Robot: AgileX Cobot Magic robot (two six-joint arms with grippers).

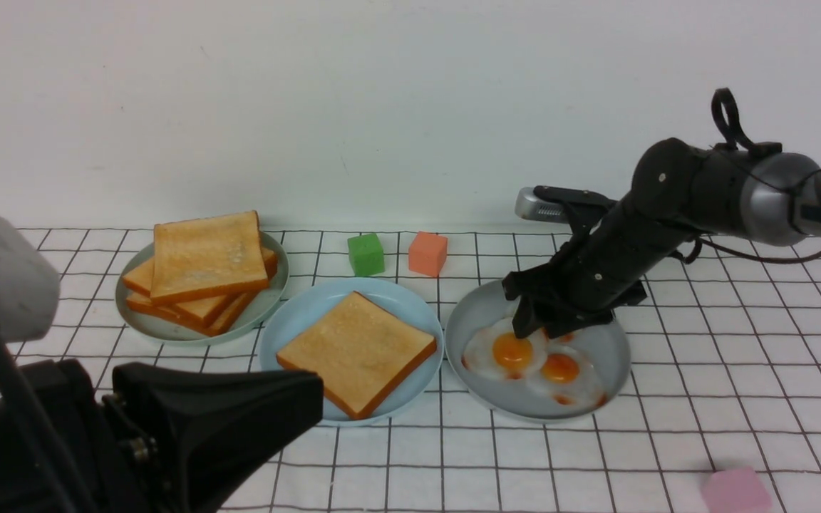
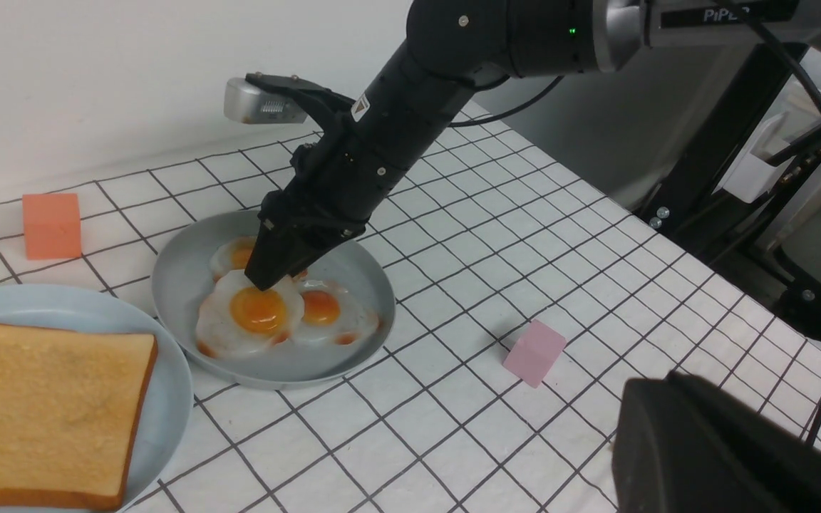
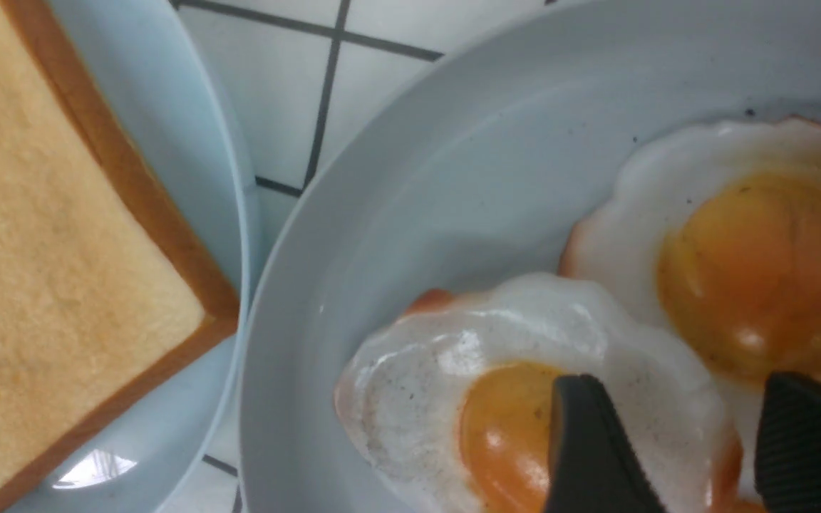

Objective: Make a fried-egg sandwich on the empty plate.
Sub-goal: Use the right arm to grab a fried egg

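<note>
My right gripper (image 3: 681,402), jaws apart over white fried egg w/ orange yolk (image 1: 507,354), partly hides rear egg (image 2: 229,251); left gripper (image 1: 268,402) lower left, state unclear. Grid cloth (image 1: 738,370), white wall (image 1: 382,107).

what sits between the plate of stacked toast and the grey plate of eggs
The light blue plate holding one toast slice; the front view shows it.
</note>
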